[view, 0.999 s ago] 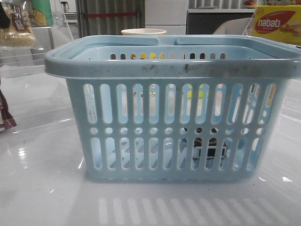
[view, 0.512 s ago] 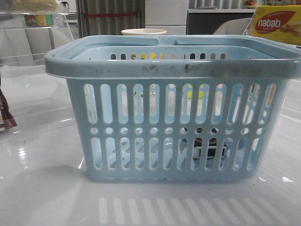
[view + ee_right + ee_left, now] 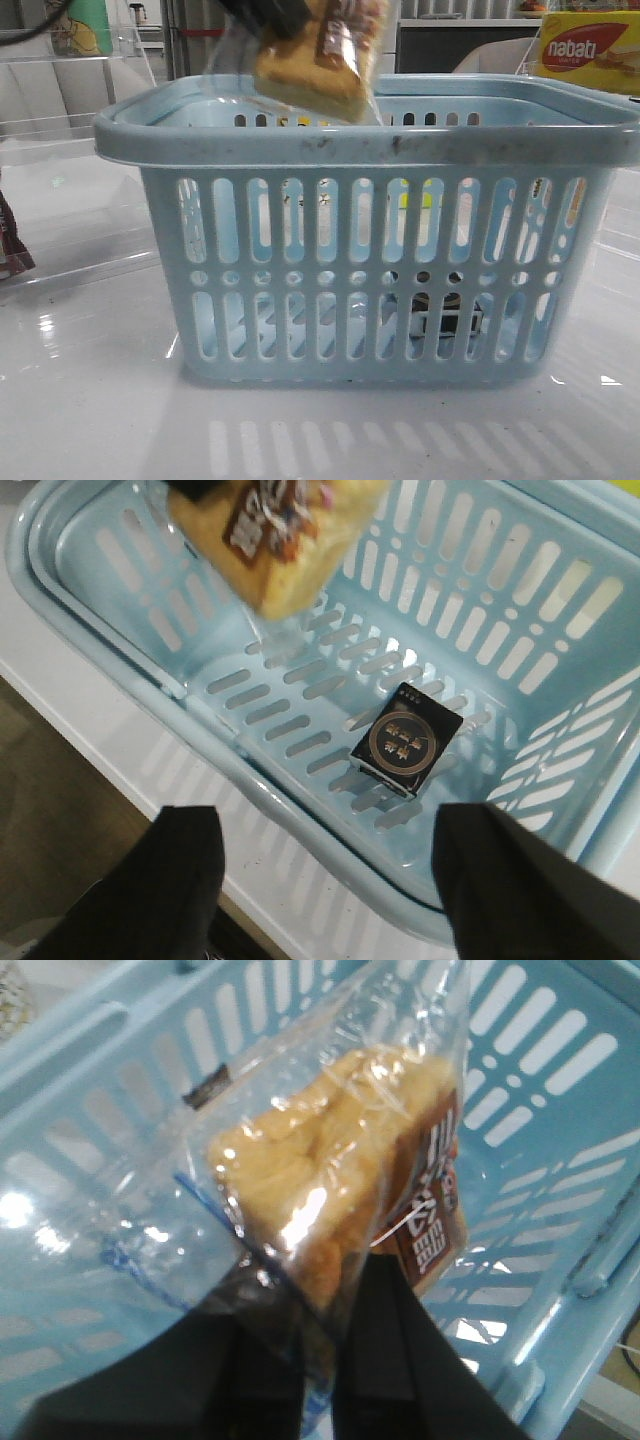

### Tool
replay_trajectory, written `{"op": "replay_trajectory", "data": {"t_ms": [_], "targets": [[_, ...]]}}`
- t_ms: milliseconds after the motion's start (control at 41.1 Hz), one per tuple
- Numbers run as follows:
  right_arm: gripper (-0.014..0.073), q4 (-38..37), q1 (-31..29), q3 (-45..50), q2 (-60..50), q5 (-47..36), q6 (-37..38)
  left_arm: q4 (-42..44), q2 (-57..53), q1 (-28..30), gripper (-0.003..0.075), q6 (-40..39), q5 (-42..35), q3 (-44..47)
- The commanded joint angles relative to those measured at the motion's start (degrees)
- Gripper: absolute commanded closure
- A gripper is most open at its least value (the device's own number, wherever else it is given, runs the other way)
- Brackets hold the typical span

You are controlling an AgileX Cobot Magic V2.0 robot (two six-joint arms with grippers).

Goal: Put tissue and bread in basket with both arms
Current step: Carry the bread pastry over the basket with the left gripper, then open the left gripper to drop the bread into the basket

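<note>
Front view: left gripper (image 3: 318, 1290) jaws clamp the bread (image 3: 318, 55) above the basket (image 3: 370, 150); right gripper (image 3: 325, 880) jaws wide over the tissue (image 3: 406, 740) inside.

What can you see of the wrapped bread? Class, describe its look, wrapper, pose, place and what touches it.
The bread is a golden yellow-brown piece in a crinkled clear plastic wrapper with a dark brown label strip. It hangs tilted in the air above the open pale blue basket, not yet inside. The left end effector is shut on the wrapper and loaf edge; nothing else touches it. Motion blurs it in the right wrist view.
</note>
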Motion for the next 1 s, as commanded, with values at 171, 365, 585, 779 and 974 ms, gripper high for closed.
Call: {"op": "replay_trajectory", "data": {"t_ms": [171, 365, 585, 779, 974], "targets": [[0.0043, 0.9, 0.0, -1.4, -1.0, -3.7, -0.5, -1.0, 1.8, -2.0, 0.0463, 0.4, -3.8, -1.5], [0.0043, 0.9, 0.0, -1.4, -1.0, -3.7, -0.5, -1.0, 1.0, -2.0, 0.0207, 0.4, -4.0, -2.5], [0.0043, 0.9, 0.0, -1.4, -1.0, -3.7, -0.5, -0.7, -3.5, -2.0, 0.0213, 0.4, -2.9, -5.1], [0.0043, 0.9, 0.0, -1.4, -1.0, -3.7, -0.5, -1.9, -10.8, -2.0, 0.0212, 0.4, -0.9, -3.8], [0.0043, 0.9, 0.0, -1.4, -1.0, -3.7, -0.5, -1.9, -18.9, -2.0, 0.0212, 0.4, -1.6, 3.9]]}}
